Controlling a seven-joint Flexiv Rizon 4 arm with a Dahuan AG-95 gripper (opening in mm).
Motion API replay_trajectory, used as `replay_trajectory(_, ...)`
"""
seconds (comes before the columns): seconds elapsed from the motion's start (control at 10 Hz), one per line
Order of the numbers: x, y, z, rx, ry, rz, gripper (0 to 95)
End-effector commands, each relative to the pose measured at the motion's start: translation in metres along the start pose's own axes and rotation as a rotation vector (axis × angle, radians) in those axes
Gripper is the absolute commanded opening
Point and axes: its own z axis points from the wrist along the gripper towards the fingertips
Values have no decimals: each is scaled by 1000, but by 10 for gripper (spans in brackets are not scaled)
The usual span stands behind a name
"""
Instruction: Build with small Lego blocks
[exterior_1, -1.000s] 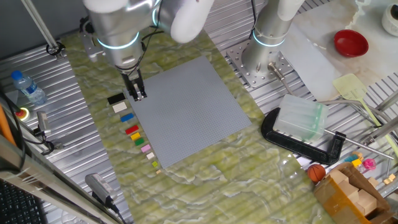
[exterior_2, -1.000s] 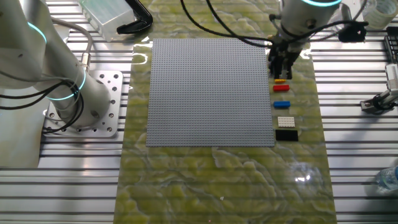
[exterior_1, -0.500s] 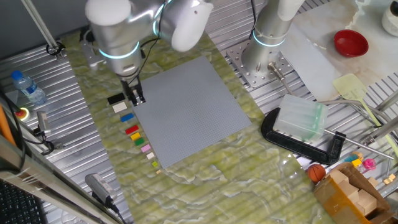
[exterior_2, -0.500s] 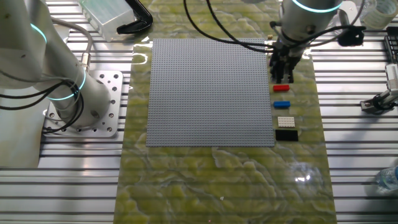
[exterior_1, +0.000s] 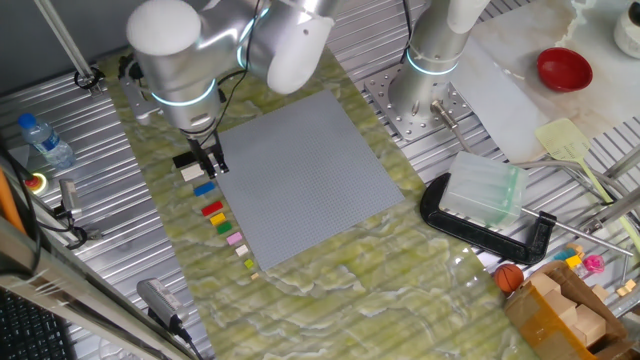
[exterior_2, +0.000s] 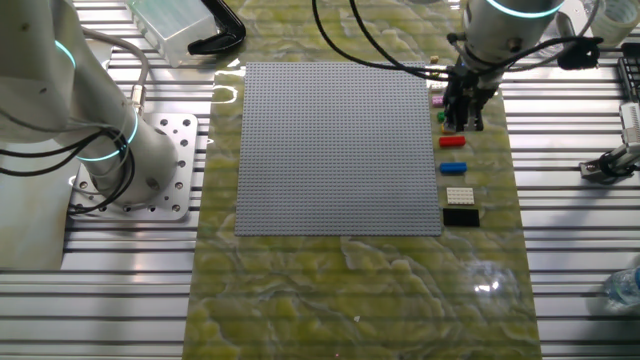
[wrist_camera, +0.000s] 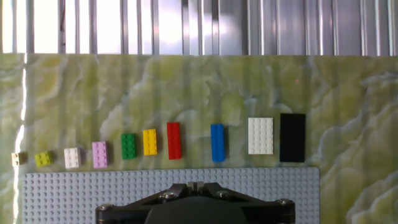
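Note:
The small Lego blocks lie in a row on the green mat beside the grey baseplate (wrist_camera: 74, 193). In the hand view they run tiny beige (wrist_camera: 18, 158), yellow-green (wrist_camera: 43, 158), small white (wrist_camera: 72, 157), pink (wrist_camera: 99, 154), green (wrist_camera: 128, 146), yellow (wrist_camera: 150, 142), red (wrist_camera: 173, 140), blue (wrist_camera: 217, 142), white (wrist_camera: 260, 135), black (wrist_camera: 292, 137). My gripper (wrist_camera: 194, 185) hangs over the baseplate's edge, level with the gap between red and blue. Its jaws are shut and hold nothing. From one fixed camera the gripper (exterior_1: 210, 160) (exterior_2: 460, 118) stands beside the black (exterior_1: 186, 158), white (exterior_1: 192, 172) and blue (exterior_1: 204, 188) blocks.
A second arm's base (exterior_1: 425, 95) is bolted beside the baseplate (exterior_1: 300, 180). A black clamp (exterior_1: 480, 225) with a clear plastic box (exterior_1: 485, 190) lies off the mat. A red bowl (exterior_1: 565, 68) and a water bottle (exterior_1: 45, 140) stand farther out.
The gripper has drifted a short way from the baseplate edge toward the row of blocks, near the red and blue ones. The blocks have not moved.

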Motion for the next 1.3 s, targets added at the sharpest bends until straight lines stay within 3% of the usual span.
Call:
replay_trajectory(0.1, 1, -1, 0, 0, 3, 6, 0)
replay_trajectory(0.5, 1, -1, 5, -3, 7, 13, 0)
replay_trajectory(0.8, 1, -1, 5, -5, 73, 31, 0)
replay_trajectory(1.1, 1, -1, 5, -6, 62, 39, 0)
replay_trajectory(1.3, 1, -5, 12, -24, 28, 41, 0)
